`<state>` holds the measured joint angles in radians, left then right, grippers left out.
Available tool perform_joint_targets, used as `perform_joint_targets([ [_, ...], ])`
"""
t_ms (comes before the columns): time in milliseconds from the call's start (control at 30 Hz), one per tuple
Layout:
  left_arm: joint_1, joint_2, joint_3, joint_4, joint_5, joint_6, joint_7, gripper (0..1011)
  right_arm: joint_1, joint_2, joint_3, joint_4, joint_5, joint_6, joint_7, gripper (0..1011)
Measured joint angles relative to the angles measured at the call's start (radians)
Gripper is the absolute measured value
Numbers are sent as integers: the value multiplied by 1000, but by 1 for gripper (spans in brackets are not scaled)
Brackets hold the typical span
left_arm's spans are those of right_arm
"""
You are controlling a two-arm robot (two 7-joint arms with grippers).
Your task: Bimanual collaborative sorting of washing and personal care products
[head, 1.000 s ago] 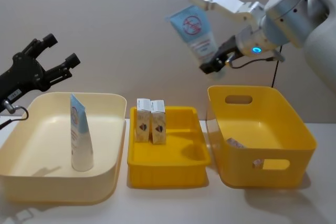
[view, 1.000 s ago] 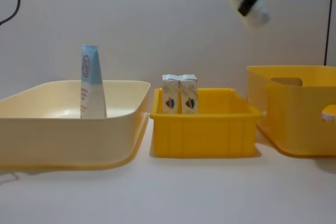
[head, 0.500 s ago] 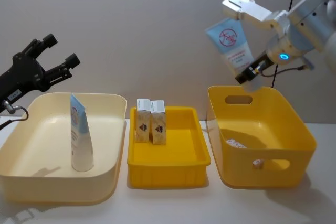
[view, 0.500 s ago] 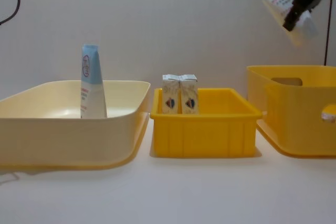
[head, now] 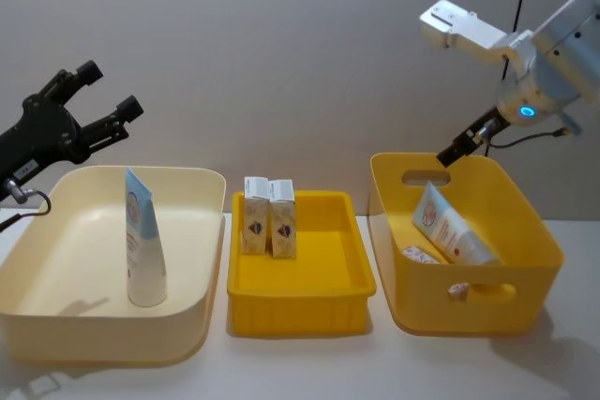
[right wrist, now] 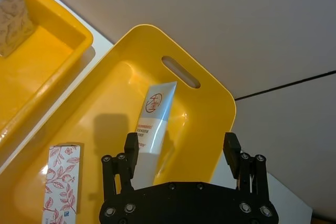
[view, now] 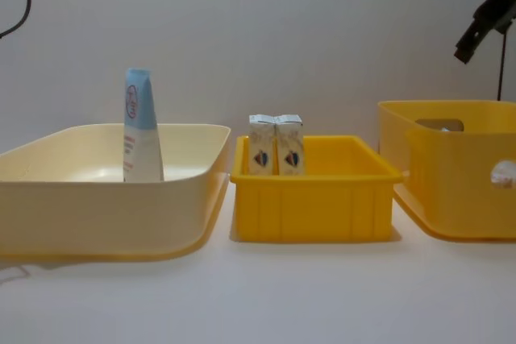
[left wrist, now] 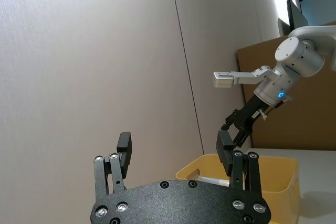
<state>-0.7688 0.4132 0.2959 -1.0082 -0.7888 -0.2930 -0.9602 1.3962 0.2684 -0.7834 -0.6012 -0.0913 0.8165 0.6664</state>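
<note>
Now the squeeze tube point(head: 450, 229) lies slanted in the yellow bin point(head: 534, 231), right tool point(right wrist: 181, 153) spread apart above.

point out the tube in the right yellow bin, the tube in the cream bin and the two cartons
tube in the right yellow bin point(head: 448, 229), head view, mid body
tube in the cream bin point(head: 143, 239), head view, mid body
two cartons point(head: 269, 216), head view, where they meet

Both pincers gape, right pincer point(right wrist: 181, 153) raised high, left pincer point(left wrist: 176, 153) apparently parked.
</note>
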Motion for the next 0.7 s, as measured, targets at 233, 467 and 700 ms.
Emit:
perform_joint_targets([
  [233, 0, 0, 0, 0, 0, 0, 0, 1004, -4, 7, 1, -3, -2, 9, -1, 1001],
  [467, 0, 0, 0, 0, 0, 0, 0, 1003, -5, 10, 2, -4, -3, 13, -1, 1001],
  [700, 0, 0, 0, 0, 0, 0, 0, 1003, -6, 12, 2, -4, -4, 16, -1, 1001],
])
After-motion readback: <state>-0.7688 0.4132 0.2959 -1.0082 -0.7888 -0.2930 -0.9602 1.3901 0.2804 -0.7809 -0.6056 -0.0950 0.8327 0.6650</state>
